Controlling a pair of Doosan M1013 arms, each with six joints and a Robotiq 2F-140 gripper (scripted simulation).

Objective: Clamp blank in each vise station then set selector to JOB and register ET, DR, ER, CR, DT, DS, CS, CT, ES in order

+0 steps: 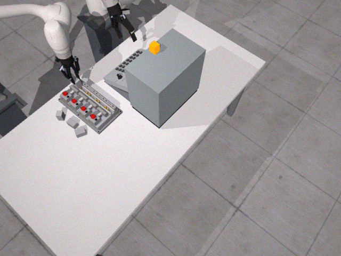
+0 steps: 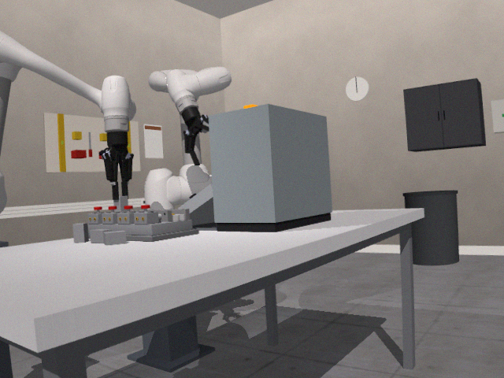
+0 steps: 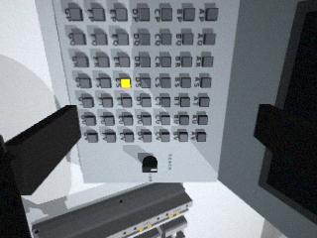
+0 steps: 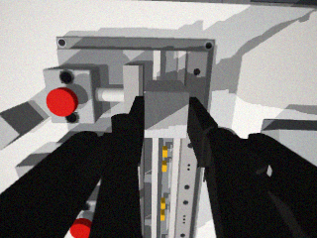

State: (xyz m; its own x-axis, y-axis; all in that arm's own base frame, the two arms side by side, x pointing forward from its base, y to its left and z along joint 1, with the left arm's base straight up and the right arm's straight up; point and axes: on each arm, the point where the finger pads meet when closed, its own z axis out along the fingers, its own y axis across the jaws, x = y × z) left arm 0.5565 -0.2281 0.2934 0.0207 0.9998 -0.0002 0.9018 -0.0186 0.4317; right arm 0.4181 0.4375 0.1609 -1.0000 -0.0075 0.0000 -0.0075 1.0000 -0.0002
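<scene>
My right gripper (image 1: 77, 81) (image 2: 120, 198) is shut on a grey blank (image 4: 166, 114), over the end station of the vise fixture (image 1: 99, 130) (image 4: 134, 44), beside the moving jaw (image 4: 133, 81). Whether the blank touches the bed is hidden. That station's red valve knob (image 4: 61, 102) (image 1: 64, 93) is left of the jaw in the right wrist view. My left gripper (image 3: 167, 121) (image 1: 127, 39) is open and empty above the keypad (image 3: 111, 169). One key (image 3: 126, 83), labelled ES, is yellow. The selector (image 3: 150, 164) has its white mark at the lower edge, near JOB. The amber lamp (image 1: 154, 47) looks lit.
Three loose blanks (image 1: 60, 114) (image 1: 72, 121) (image 1: 80, 131) lie on the table (image 1: 110, 170) beside the fixture's knob side. The big grey cabinet (image 1: 176, 63) (image 2: 244, 171) stands close behind the keypad and rises high beside my left gripper.
</scene>
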